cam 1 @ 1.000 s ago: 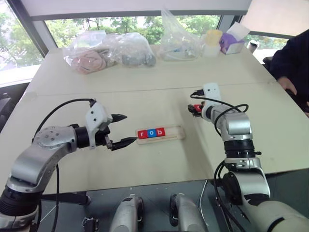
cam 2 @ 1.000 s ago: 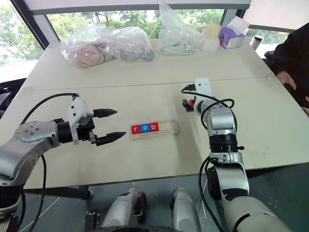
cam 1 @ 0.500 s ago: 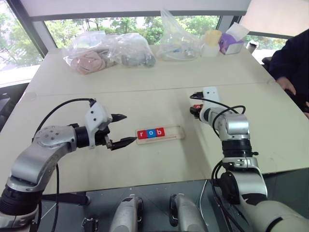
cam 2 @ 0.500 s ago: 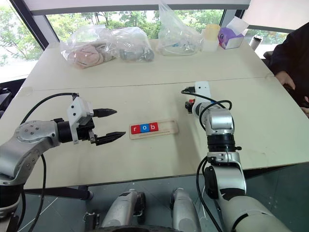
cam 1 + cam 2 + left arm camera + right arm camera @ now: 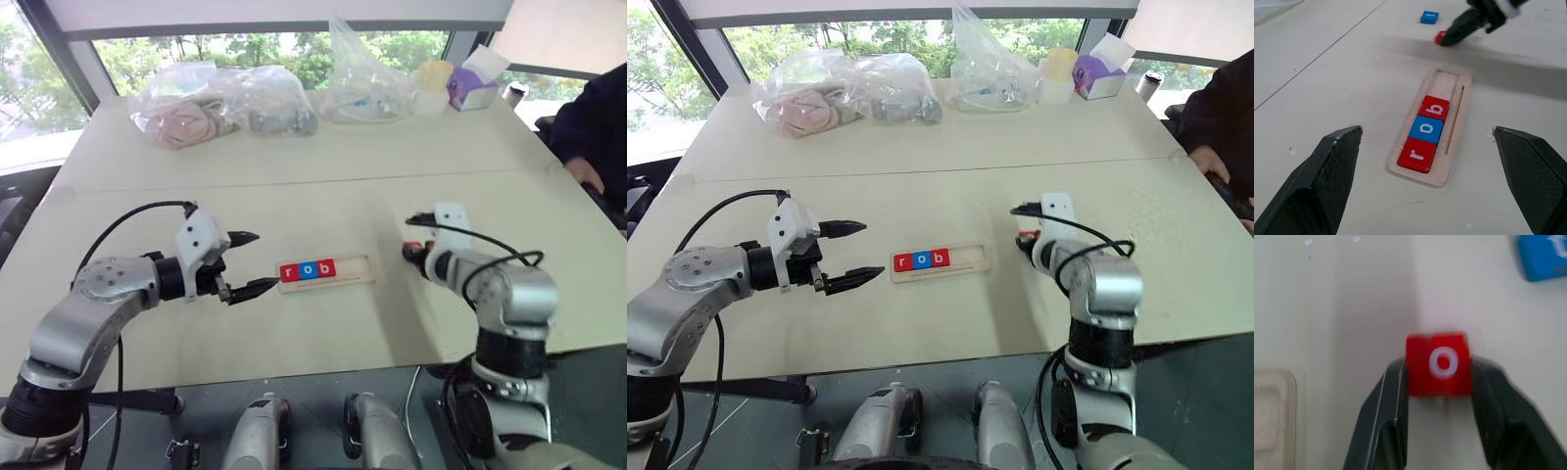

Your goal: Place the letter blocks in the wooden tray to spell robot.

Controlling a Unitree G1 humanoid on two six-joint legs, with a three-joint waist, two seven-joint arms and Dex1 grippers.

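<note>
From the head, the wooden tray (image 5: 326,269) is lying mid-table holding r, o, b, with the left tool (image 5: 244,262) hovering spread beside its r end and the right tool (image 5: 1023,241) sitting past the empty end. Through the left wrist, a blue tile (image 5: 1429,17) is waiting beyond. Through the right wrist, the fingers (image 5: 1383,406) are pinching the red o tile (image 5: 1438,363); I would be keeping it level and lowering it flat against the b.
</note>
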